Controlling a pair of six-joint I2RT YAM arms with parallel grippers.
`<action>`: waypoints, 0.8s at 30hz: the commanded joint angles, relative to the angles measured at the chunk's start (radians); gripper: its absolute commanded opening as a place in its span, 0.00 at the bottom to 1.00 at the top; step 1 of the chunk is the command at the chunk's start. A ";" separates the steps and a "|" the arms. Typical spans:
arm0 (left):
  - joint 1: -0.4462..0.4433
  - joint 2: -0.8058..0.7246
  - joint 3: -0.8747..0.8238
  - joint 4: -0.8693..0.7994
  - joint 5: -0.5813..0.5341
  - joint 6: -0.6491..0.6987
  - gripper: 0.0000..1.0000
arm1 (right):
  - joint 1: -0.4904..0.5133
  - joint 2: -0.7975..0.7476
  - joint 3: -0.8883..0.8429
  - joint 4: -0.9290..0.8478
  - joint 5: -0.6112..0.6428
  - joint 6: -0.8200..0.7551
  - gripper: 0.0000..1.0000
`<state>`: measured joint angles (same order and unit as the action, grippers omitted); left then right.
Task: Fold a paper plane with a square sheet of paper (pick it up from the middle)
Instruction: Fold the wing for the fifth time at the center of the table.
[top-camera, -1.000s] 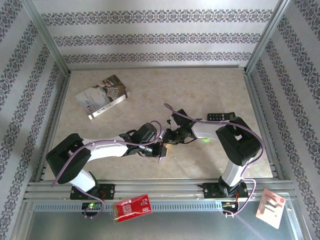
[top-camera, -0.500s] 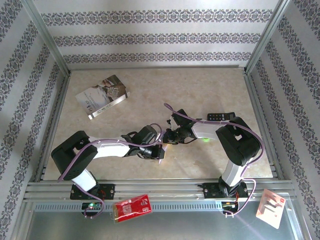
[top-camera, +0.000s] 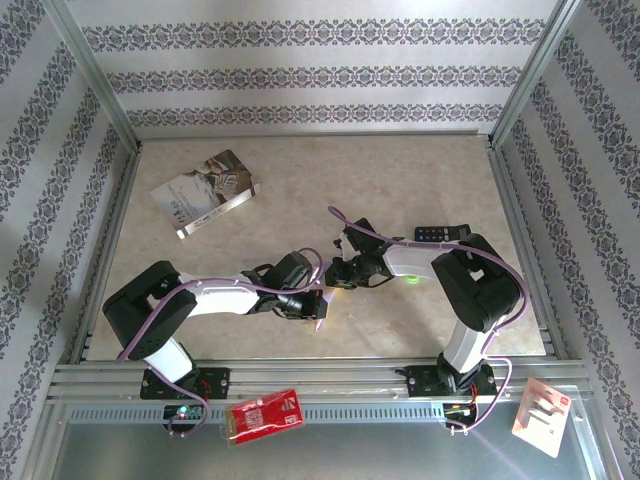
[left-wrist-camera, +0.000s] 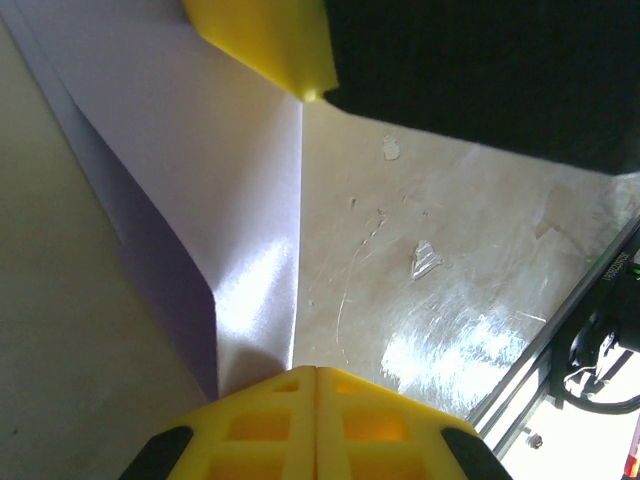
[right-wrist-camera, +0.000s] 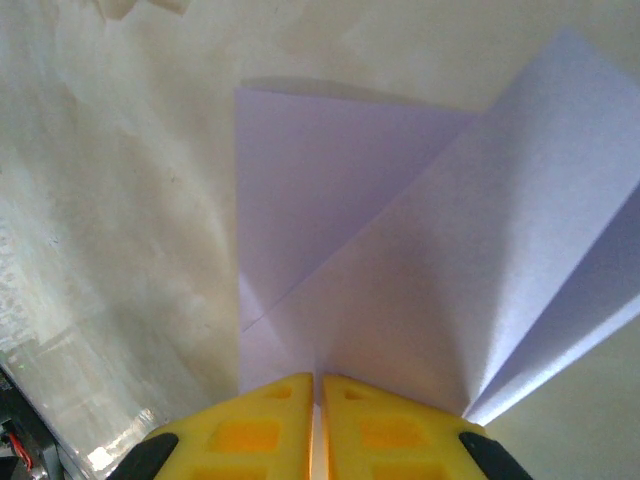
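The creased lilac paper (right-wrist-camera: 400, 300) is held from one side, pinched tight by the left gripper (left-wrist-camera: 315, 375), with the right gripper (right-wrist-camera: 318, 380) slightly open around it; it's probably lifted slightly off the table (left-wrist-camera: 430, 270).

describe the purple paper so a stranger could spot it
On the beige table, look front-centre where the left gripper and right gripper meet. The square sheet of paper is between their yellow fingers, partly folded. It is plain pale lilac, unlike the printed booklet or the black remote control.
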<state>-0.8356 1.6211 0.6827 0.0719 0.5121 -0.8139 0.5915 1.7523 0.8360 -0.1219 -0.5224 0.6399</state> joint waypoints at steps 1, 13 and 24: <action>0.011 0.018 -0.004 0.025 0.003 0.022 0.06 | 0.004 0.031 0.008 -0.022 0.019 -0.017 0.13; 0.011 0.040 -0.010 0.037 0.014 0.015 0.06 | 0.006 0.033 0.011 -0.020 0.018 -0.017 0.13; 0.010 0.064 -0.023 0.054 0.024 0.006 0.06 | 0.009 0.042 0.005 -0.019 0.024 -0.010 0.13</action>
<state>-0.8356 1.6672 0.6823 0.1120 0.5343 -0.8146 0.5915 1.7569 0.8379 -0.1211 -0.5236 0.6399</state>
